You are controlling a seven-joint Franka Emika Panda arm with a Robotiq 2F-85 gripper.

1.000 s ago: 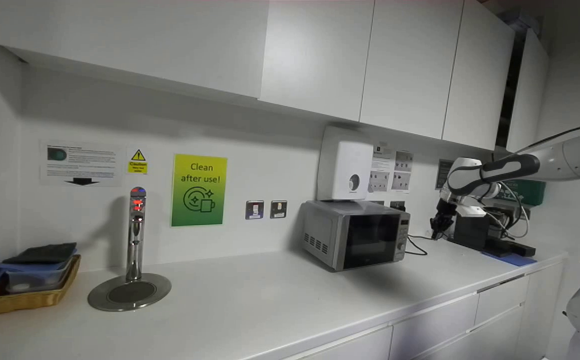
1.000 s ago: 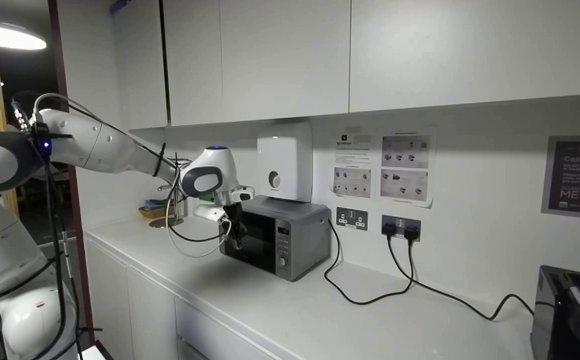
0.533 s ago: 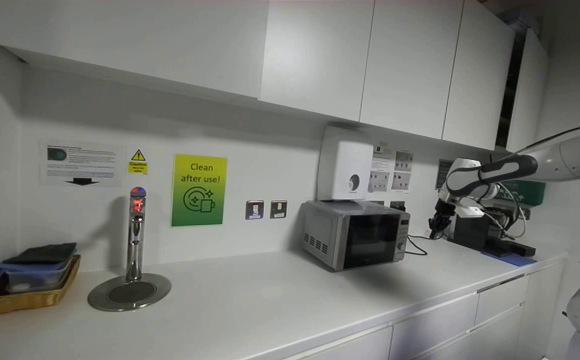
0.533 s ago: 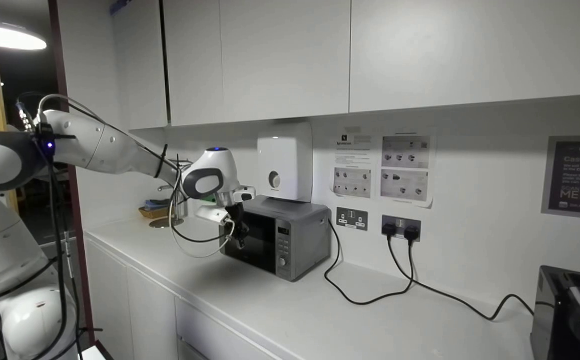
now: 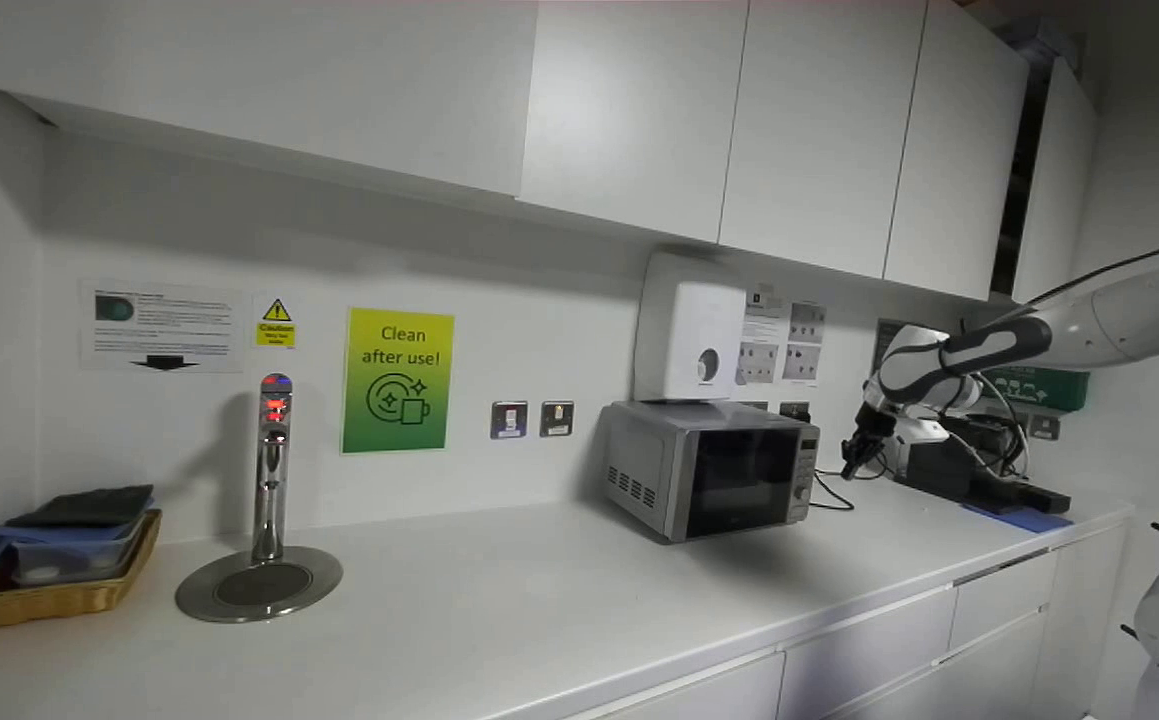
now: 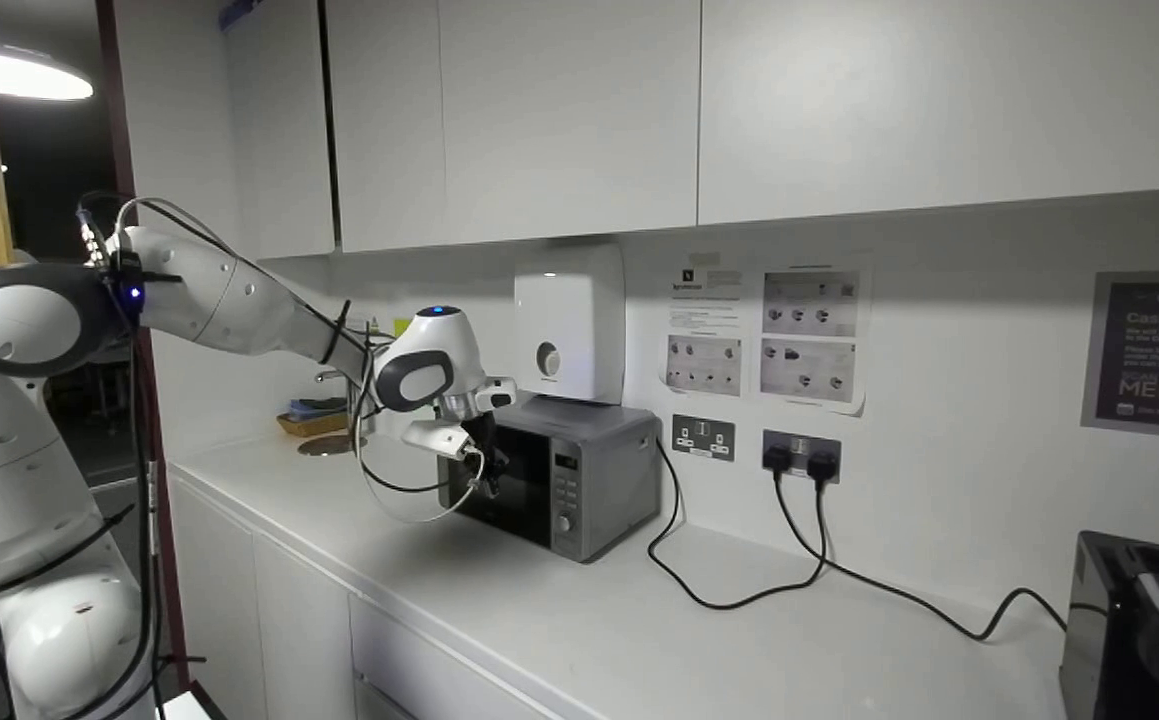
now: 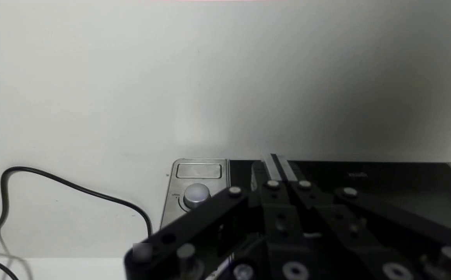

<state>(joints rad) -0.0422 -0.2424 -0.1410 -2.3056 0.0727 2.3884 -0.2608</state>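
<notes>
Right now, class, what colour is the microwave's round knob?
Silver-grey; the knob shows best in the wrist view.

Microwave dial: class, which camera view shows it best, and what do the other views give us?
The wrist view: the dial looks largest there, and the curved line beside it can be seen. Both exterior views show the dial too, but only small, on the front of the microwave, and no such line can be made out.
</notes>
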